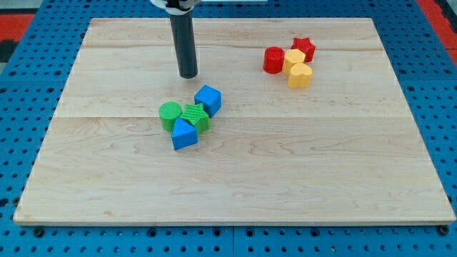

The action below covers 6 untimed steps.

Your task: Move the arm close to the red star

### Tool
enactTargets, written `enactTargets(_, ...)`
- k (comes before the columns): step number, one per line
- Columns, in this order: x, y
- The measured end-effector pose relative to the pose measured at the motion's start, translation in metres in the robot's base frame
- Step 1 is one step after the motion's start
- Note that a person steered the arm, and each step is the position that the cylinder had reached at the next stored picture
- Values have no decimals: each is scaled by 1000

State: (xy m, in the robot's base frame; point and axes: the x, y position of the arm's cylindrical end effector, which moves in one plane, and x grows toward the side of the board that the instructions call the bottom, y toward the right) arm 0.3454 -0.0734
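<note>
The red star (pixel 304 48) lies near the view's top right, at the far end of a small cluster. It touches a yellow block (pixel 293 58); a red cylinder (pixel 273 60) and a second yellow block (pixel 300 75) sit next to them. My tip (pixel 188 74) is on the board left of centre near the top, well to the left of the red star. It stands just above and to the left of the blue cube (pixel 208 99).
A second cluster lies at the board's middle: a green cylinder (pixel 170 114), a green star-like block (pixel 194 117) and a blue wedge-like block (pixel 183 133). The wooden board (pixel 357 164) rests on a blue perforated base.
</note>
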Motion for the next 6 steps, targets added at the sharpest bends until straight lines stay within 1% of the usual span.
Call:
enactTargets(1, 0, 0)
enactTargets(2, -21, 5)
enactTargets(3, -58, 48)
enactTargets(4, -61, 83)
enactTargets(5, -78, 141)
enactTargets(6, -114, 175)
